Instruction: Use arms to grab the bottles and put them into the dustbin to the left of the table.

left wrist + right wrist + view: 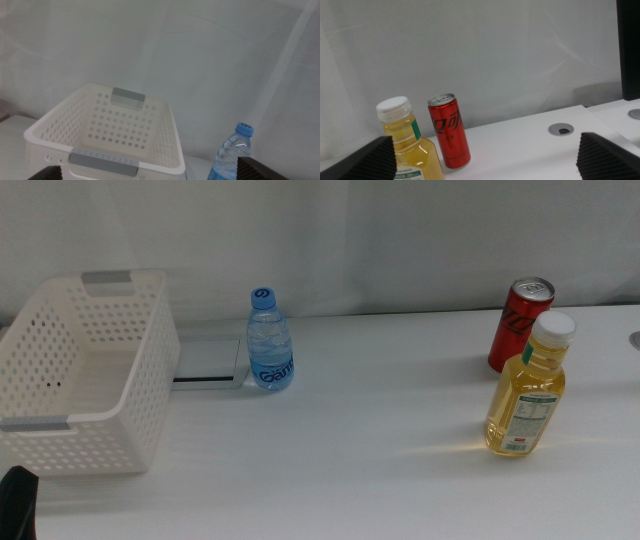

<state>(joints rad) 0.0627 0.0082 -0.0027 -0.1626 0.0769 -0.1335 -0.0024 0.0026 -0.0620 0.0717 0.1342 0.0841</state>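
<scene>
At far left of the wide white tabletop (380, 470): white perforated plastic basket with grey handle bars (150, 380), open side up, nothing visible inside. Near the bottom-left corner of the middle view, a dark sliver of the left gripper (18, 502), raised and waiting; in its wrist view, jaw tips wide apart at the two lower corners (160, 172), holding nothing, facing the basket's near grey handle. Just right of the basket, a flat grey rectangular panel (208, 360) lying on the table. Right beside the panel, upright: small clear water bottle with blue cap and blue label (269, 342), apart from the basket. Well to the right, a slim red soda can (520, 323), upright near the table's back edge. In front of it and slightly right, very close: taller bottle of yellow liquid with white cap (528, 388), upright. Right gripper (490, 157) seen only in its own wrist view: jaws spread wide, empty, facing the yellow bottle and the can.
</scene>
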